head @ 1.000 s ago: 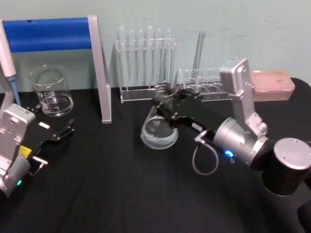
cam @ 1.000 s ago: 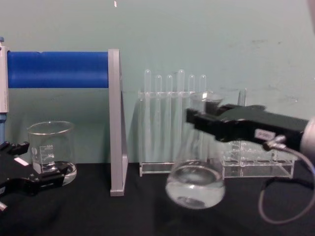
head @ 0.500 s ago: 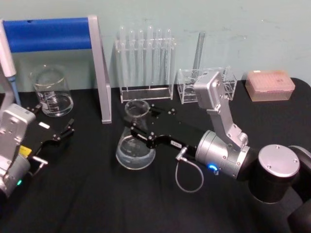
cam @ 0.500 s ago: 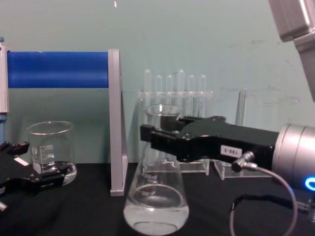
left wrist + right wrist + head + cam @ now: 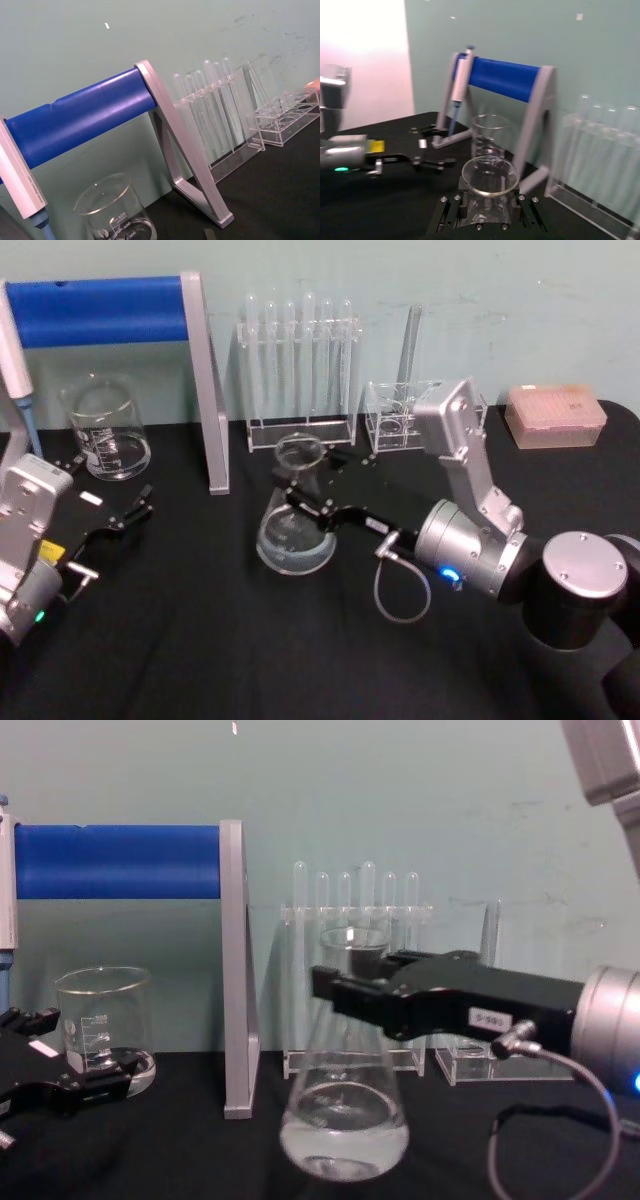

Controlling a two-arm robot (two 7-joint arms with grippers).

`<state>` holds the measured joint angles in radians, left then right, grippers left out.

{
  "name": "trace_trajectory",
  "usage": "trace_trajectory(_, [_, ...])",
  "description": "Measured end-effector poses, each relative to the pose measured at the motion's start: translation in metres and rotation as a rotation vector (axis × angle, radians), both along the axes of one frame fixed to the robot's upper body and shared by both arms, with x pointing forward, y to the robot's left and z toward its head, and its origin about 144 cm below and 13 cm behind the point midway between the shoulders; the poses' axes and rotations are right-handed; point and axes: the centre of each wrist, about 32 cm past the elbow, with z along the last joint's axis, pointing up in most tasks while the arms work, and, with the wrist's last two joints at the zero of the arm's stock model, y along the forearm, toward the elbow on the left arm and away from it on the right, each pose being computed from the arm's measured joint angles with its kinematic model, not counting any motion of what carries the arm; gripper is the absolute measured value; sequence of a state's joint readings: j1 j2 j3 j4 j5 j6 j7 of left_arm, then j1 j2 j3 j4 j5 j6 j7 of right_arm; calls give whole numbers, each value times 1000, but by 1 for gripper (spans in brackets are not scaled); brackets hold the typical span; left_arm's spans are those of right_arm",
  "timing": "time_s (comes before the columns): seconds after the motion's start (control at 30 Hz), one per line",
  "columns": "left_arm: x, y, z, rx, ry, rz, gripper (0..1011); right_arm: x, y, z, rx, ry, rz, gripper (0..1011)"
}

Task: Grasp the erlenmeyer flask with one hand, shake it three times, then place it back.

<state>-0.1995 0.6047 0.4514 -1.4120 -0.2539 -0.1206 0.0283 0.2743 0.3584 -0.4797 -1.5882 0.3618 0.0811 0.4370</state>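
Note:
The erlenmeyer flask (image 5: 296, 532) is clear glass with a little liquid in its wide base, and it stands nearly upright over the middle of the black table. My right gripper (image 5: 312, 492) reaches in from the right and is shut on the flask's neck just below the rim. From the chest view the flask (image 5: 343, 1125) hangs low in front, with the right gripper (image 5: 350, 992) clamped on its neck. I cannot tell if the base touches the table. In the right wrist view the flask rim (image 5: 490, 176) sits between the jaws. My left gripper (image 5: 112, 528) rests open at the left edge.
A glass beaker (image 5: 105, 430) stands at the back left beside a grey stand with a blue bar (image 5: 100, 310) holding a pipette. A test tube rack (image 5: 300, 370), a smaller clear rack (image 5: 405, 410) and a pink tip box (image 5: 555, 412) line the back wall.
The right gripper swung the flask from a tilted pose at centre right over to the left, then back a little to the right, now more upright. The left arm stayed still.

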Motion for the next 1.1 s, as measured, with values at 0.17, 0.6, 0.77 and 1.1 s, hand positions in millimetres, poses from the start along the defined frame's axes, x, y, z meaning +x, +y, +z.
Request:
trace_trajectory(0.17, [0,0,0,0,0,0,1001,7,-13,1,1,-8,-75,456])
trace_trajectory(0.6, [0,0,0,0,0,0,1001,20,-50,3,7,-24,-275,457])
trace_trajectory(0.77, [0,0,0,0,0,0,1001,22,-63,3,12,-31,-342,456])
trace_trajectory(1.1, [0,0,0,0,0,0,1001,22,-75,4,17,-38,-407,456])
